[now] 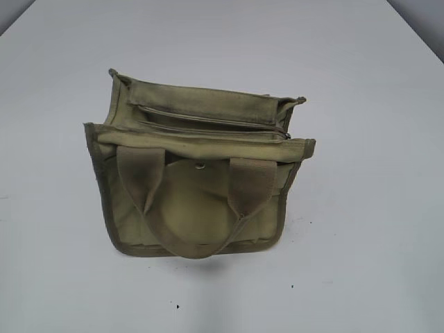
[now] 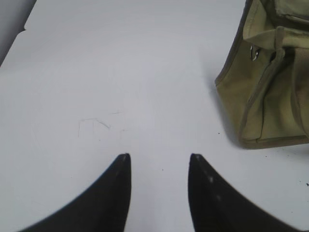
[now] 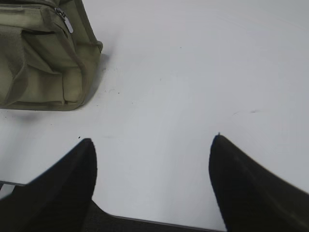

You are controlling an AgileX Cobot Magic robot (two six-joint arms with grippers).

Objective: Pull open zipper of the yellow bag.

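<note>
- Left end effector point(image 2: 159, 162): jaws parted to a moderate gap, nothing between them. Only bare desk point(image 2: 120, 72) lies under the dark fingers point(image 2: 118, 193).
- Right end effector point(image 3: 152, 145): jaws spread wide, wider than the left, and empty. The fingers point(image 3: 241, 183) stand over bare desk.
- Neither end effector touches the bag; both stand well apart from it, and neither shows in the exterior view.
- Bag point(image 1: 198, 208): olive yellow-green canvas, standing upright near the middle of the white desk. In the left wrist view it sits at the upper right; in the right wrist view, at the upper left.
- Handles point(image 1: 142, 184): two wide webbing loops hang down the front face and meet in a curve near the bottom edge.
- Snap point(image 1: 200, 165): small metal piece on the front face, between the handles, just below the top edge.
- Zipper point(image 1: 208, 116): runs straight along the top of the bag from left to right.
- Pull tab point(image 3: 64, 20): silver, at the zipper's right end, hanging over the corner of the bag.
</note>
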